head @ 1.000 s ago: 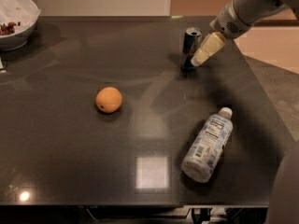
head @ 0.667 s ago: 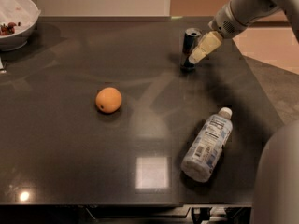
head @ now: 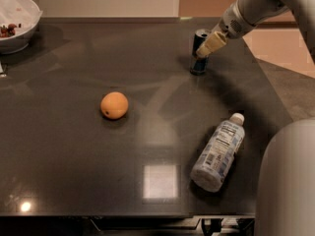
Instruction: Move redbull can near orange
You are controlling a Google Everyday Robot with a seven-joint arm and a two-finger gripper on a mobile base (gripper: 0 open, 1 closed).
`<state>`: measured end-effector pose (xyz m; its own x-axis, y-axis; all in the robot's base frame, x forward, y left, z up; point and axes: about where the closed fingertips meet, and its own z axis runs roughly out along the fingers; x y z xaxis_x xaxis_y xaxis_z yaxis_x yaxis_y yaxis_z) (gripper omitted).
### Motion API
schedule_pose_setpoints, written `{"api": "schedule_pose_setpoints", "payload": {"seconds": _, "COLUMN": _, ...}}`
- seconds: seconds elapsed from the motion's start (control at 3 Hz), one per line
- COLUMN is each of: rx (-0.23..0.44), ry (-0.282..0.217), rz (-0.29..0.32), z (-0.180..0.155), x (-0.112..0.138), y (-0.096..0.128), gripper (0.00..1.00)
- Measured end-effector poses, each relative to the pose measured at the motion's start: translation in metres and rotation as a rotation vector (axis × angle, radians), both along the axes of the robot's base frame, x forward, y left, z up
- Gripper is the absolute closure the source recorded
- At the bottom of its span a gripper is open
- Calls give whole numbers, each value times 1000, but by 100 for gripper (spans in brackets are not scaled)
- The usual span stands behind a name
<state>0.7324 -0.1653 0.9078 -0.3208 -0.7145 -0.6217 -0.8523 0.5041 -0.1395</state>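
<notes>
Redbull can (camera view): Redbull can (head: 198,65) stands upright on the far right part of the dark table (head: 74,156). Its silver top and dark blue lower body show, and its upper right side is partly covered by the gripper.
Gripper: the gripper (head: 205,48) is at the can's upper right side, its cream-coloured tip slanting down and left across the can. It looks to be touching the can or just beside it.
Gripper state: cannot tell whether it is closed on the can or only set against it.
Arm: the grey arm (head: 256,6) comes in from the upper right corner and slopes down to the gripper.
Orange: the orange (head: 114,105) sits left of the table's middle, on its own, well apart from the can, which is farther back and to the right.
Bottle: a clear plastic bottle (head: 218,153) with a white label lies on its side near the front right of the table. Its white cap points toward the far right, and it is well apart from both the can and the orange.
Bowl: a white bowl (head: 15,43) sits at the far left corner, cut off by the picture's edge, with a few dark red bits inside.
Table surface: glossy, with a pale square reflection near the front edge.
Lower right corner: a pale grey rounded shape (head: 288,181) fills the corner, in front of the table.
</notes>
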Motion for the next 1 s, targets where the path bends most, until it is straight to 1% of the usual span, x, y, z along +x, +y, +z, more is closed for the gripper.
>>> {"api": "schedule_pose_setpoints", "payload": {"seconds": 0.33, "rx": 25, "ry": -6, "rz": 17, "z": 9, "x": -5, "y": 8, "gripper": 65}}
{"api": "schedule_pose_setpoints", "payload": {"seconds": 0.67, "rx": 60, "ry": -13, "rz": 77, "z": 21, "x": -21, "y": 28, "gripper": 88}}
{"api": "schedule_pose_setpoints", "payload": {"seconds": 1.0, "rx": 100, "ry": -13, "rz": 163, "z": 30, "x": -48, "y": 56, "gripper": 100}}
